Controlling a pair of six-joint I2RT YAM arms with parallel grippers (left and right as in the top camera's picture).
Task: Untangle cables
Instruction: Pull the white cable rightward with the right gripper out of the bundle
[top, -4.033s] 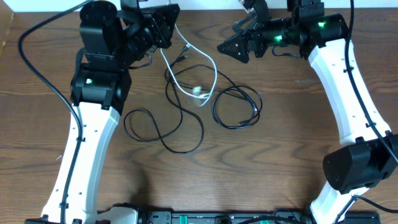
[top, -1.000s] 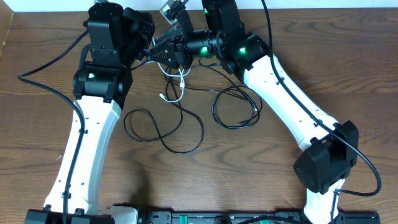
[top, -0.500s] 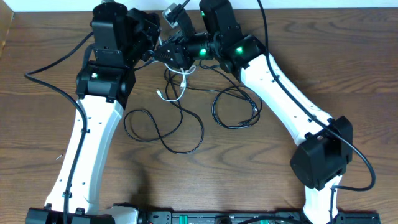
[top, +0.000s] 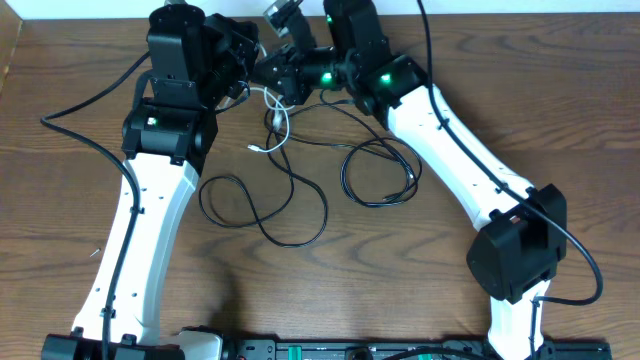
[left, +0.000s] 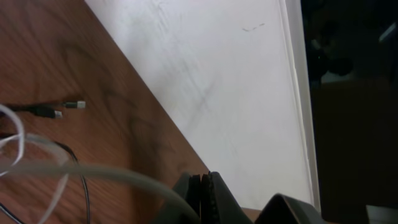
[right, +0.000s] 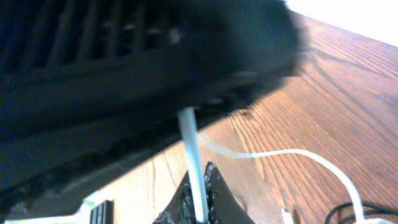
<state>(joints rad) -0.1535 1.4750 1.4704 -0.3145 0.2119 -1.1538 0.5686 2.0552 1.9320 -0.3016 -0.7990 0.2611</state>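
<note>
The white cable (top: 272, 125) hangs from between my two grippers at the table's back, and its plug end hangs above the wood. My right gripper (top: 271, 82) is shut on it. In the right wrist view the white cable (right: 189, 143) rises straight out of my right gripper (right: 199, 180) to the dark body of the left one. My left gripper (top: 245, 75) has its jaws pressed together (left: 202, 186), and the white cable (left: 93, 171) runs blurred to their base. The black cable (top: 326, 212) lies in loops and a coil on the table below.
Two small black plug ends (left: 43, 112) lie on the wood near the back edge of the table (left: 149, 112), where a white wall (left: 236, 93) begins. Both arms crowd the back centre, and their own thick black wires trail off to the sides.
My right gripper has closed on the white cable just beside the left gripper. The cable's hanging end has drawn up and shifted slightly left. The black cable has not moved.
</note>
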